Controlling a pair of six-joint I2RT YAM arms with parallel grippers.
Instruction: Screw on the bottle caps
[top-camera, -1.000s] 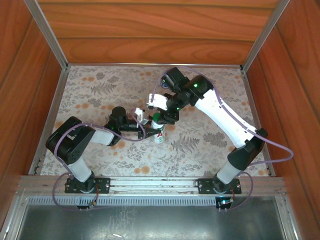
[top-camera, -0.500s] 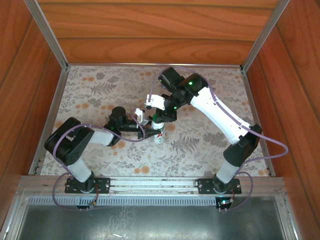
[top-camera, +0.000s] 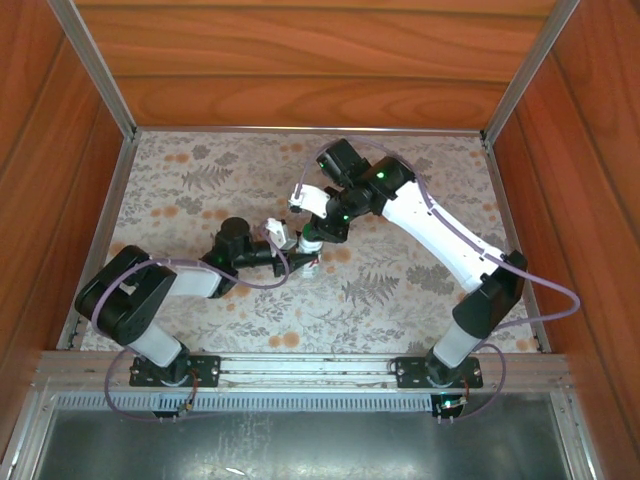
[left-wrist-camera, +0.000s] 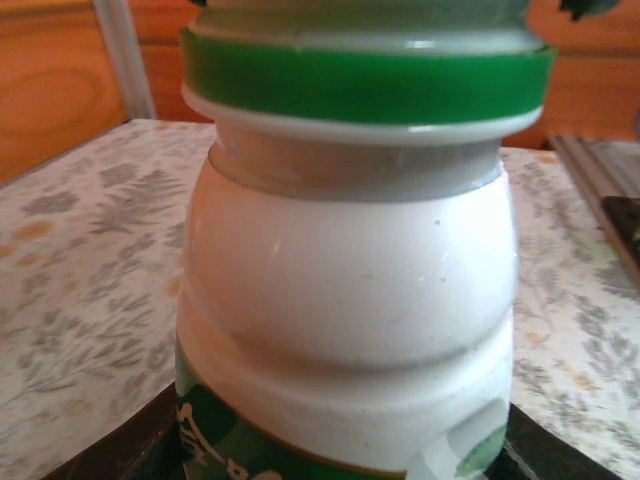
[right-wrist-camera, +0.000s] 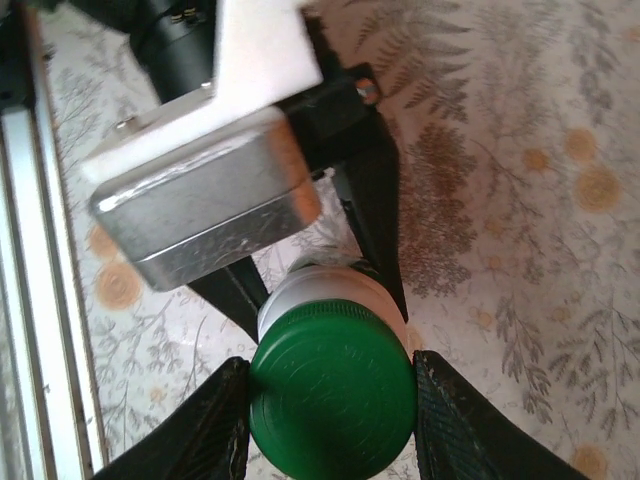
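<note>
My left gripper (top-camera: 298, 250) has moved up the table, farther from my bases than a second ago, and my left elbow has swung outward. Its jaws stay closed on the lower body of the white plastic bottle (left-wrist-camera: 350, 300), which went along over the flower-patterned table cover (top-camera: 180, 190). The dark green round plastic cap (right-wrist-camera: 333, 400) sits on the bottle's neck. My right gripper (right-wrist-camera: 333, 405) has followed and narrowed, both fingers now pressing the cap's sides. The silver metal camera box (right-wrist-camera: 200, 215) on my left wrist crowds close beside the cap
</note>
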